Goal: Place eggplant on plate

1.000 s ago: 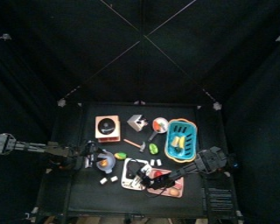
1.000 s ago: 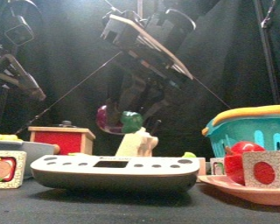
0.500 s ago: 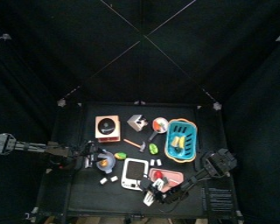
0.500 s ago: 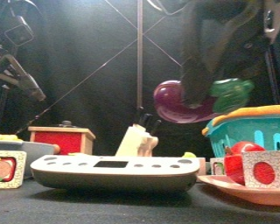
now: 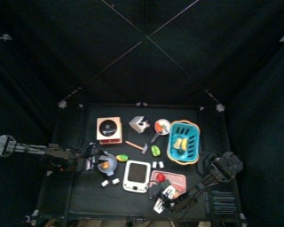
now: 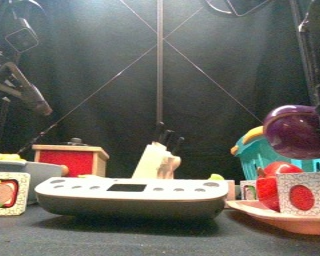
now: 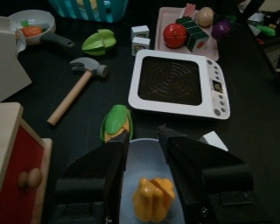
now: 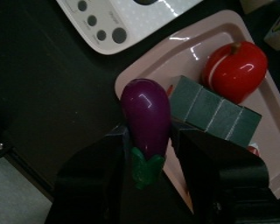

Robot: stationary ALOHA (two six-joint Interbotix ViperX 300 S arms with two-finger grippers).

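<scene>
Right wrist view shows the right gripper (image 8: 150,144) clamped on the eggplant (image 8: 146,114) — purple body between the two jaws, green stem end toward the wrist. The eggplant hangs just above the near-left edge of the plate (image 8: 166,66), not resting on it. On the plate lie a red tomato (image 8: 234,70) and, beside it, a green-faced block (image 8: 216,112). A white toy cooktop sits just left of the plate.

From the front, the eggplant (image 6: 299,130) floats at the right, in front of the blue basket (image 6: 251,152) and above the plate (image 6: 276,217) (the tomato (image 6: 274,180) and block (image 6: 303,191) stand below it). The cooktop (image 6: 129,195) fills the near middle, with a red-fronted wooden box (image 6: 69,158) at the far left.

In the top view the right arm reaches in over the table's near right corner, and the plate (image 5: 170,180) is partly under it.

The left gripper (image 7: 149,166) rests at the table's left — its jaws stand apart, holding nothing, over a small orange-yellow piece (image 7: 154,196). Ahead of it lie a corn cob (image 7: 116,122) and a toy hammer (image 7: 73,86).
</scene>
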